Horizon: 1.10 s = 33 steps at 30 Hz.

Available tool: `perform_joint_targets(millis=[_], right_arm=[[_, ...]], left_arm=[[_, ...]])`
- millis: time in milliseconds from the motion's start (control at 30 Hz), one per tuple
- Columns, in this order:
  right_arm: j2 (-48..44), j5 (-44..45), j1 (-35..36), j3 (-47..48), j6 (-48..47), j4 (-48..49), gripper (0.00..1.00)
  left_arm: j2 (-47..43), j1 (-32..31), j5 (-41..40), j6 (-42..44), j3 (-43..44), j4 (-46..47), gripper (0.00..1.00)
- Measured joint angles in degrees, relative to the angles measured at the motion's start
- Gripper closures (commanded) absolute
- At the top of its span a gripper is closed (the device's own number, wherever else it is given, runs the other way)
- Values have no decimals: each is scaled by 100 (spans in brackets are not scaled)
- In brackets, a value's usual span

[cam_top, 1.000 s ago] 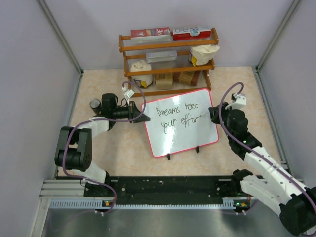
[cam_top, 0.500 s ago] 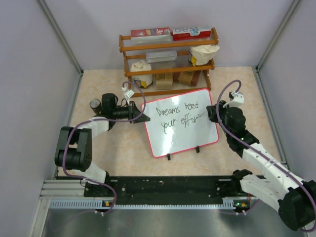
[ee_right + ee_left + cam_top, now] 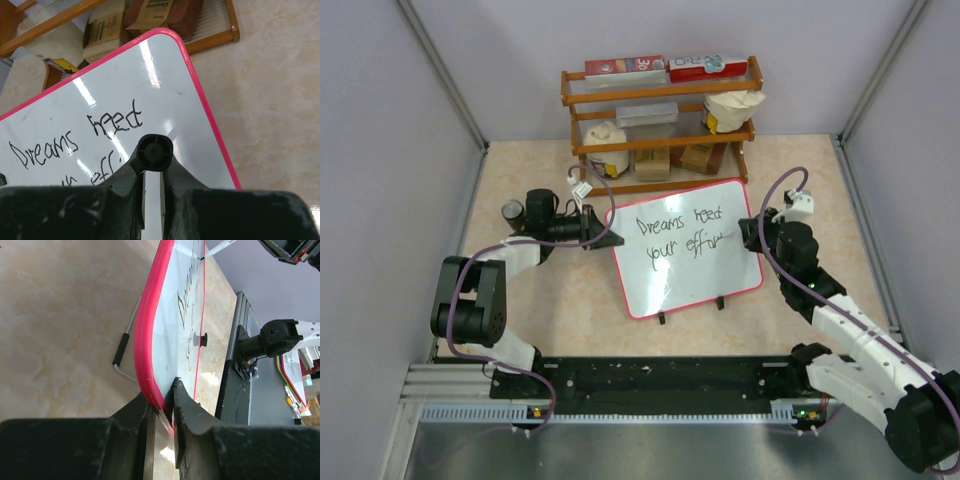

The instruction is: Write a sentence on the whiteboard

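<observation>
Grip at the left: the left tool [image 3: 167, 390] is clamped on the red frame at the 9 o'clock edge of the whiteboard [image 3: 685, 275]. The board stands tilted on a wire stand [image 3: 125, 347] at the centre of the marbled counter [image 3: 550, 300], with a wooden rack [image 3: 660, 95] behind it at 12 o'clock. The board is judged light, thin and stiff, and its gloss face is slick, so it is liable to slide or tip under pen pressure. The rounded plastic rim is the sound place to hold it. The sentence [image 3: 682, 240], thin black script in two lines, reads "Dreams need" over "your eff…" and is judged unfinished. At 3 o'clock the right tool [image 3: 152, 172] is closed on a slim marker [image 3: 218, 248], whose tip is at the board face.
</observation>
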Motion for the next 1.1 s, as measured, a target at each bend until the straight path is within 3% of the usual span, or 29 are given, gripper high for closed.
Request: perform_joint_targets(millis=[1100], right_arm=[[-509, 70, -2, -304, -20, -402, 100]], left_arm=[[0, 0, 0, 11, 9, -20, 100]])
